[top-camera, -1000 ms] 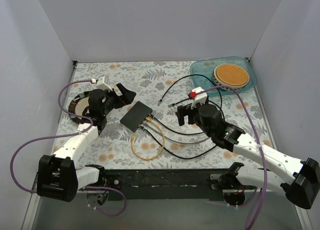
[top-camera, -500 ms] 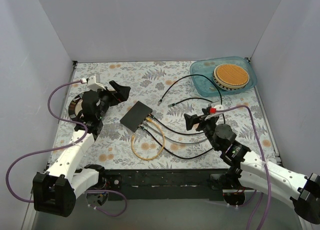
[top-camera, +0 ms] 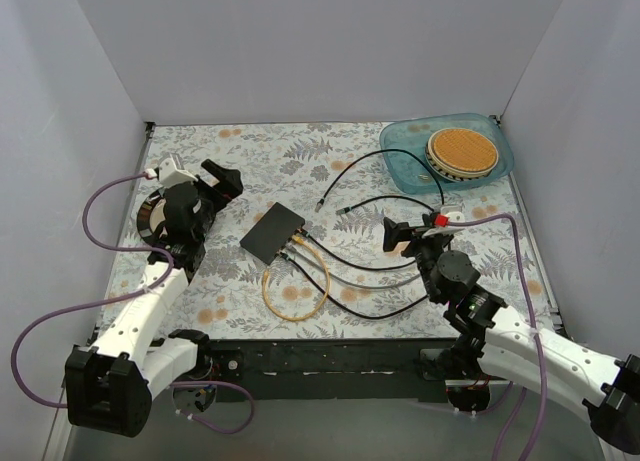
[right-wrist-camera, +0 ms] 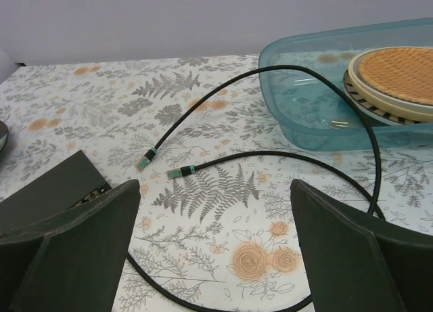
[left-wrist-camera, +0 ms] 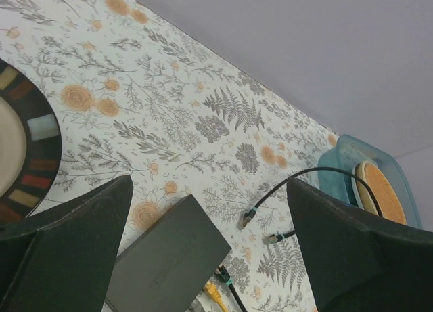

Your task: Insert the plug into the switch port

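The flat black switch box lies mid-table, with a yellow cable and black cables plugged into the port row on its near-right face. Two loose black-cable plugs lie side by side to its right. The left wrist view has the box and both plugs. The right wrist view has the same plugs and a corner of the box. My left gripper hovers open to the box's left. My right gripper hovers open right of the plugs, holding nothing.
A striped dark plate sits under the left arm. At the back right stands a teal plastic tub holding a woven round disc. Black cable loops trail across the floral cloth between the box and the right arm.
My left gripper has drawn back to the left, away from the box. The right arm has moved to the right, its gripper now farther from the plugs. Both stayed open.
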